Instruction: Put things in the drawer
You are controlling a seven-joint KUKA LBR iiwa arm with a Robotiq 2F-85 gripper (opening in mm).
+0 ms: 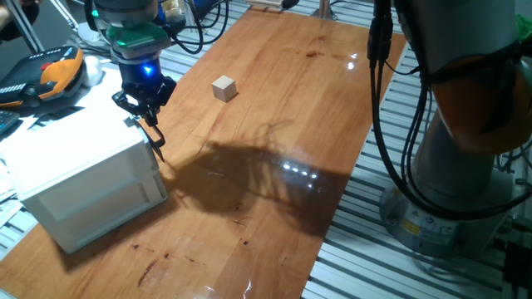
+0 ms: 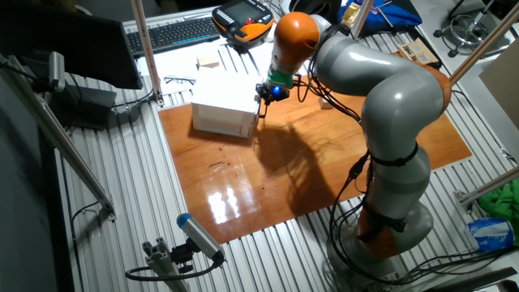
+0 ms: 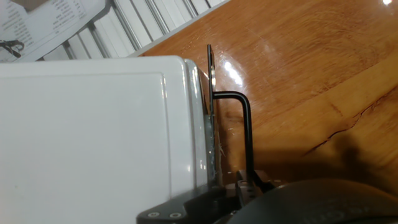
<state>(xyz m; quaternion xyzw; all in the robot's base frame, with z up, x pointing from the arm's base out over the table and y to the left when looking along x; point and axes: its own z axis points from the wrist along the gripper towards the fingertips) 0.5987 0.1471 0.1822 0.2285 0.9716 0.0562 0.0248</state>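
Note:
A small pale wooden cube [image 1: 224, 87] lies alone on the wooden table, to the right of and beyond my gripper [image 1: 155, 146]. The white cabinet [image 1: 75, 162] stands at the table's left corner. Its drawer looks pushed in, with the front panel [image 3: 210, 74] close against the cabinet body. In the hand view the black bar handle [image 3: 247, 124] runs down between my fingertips [image 3: 240, 182], and the gripper [image 3: 252, 182] appears shut on it. In the other fixed view the gripper [image 2: 261, 110] is at the cabinet's [image 2: 223, 105] right end.
The robot base [image 1: 465, 166] and hanging cables [image 1: 382, 100] stand at the table's right side. An orange teach pendant [image 1: 50, 75] and papers lie behind the cabinet, off the table. A keyboard [image 2: 174, 32] sits further back.

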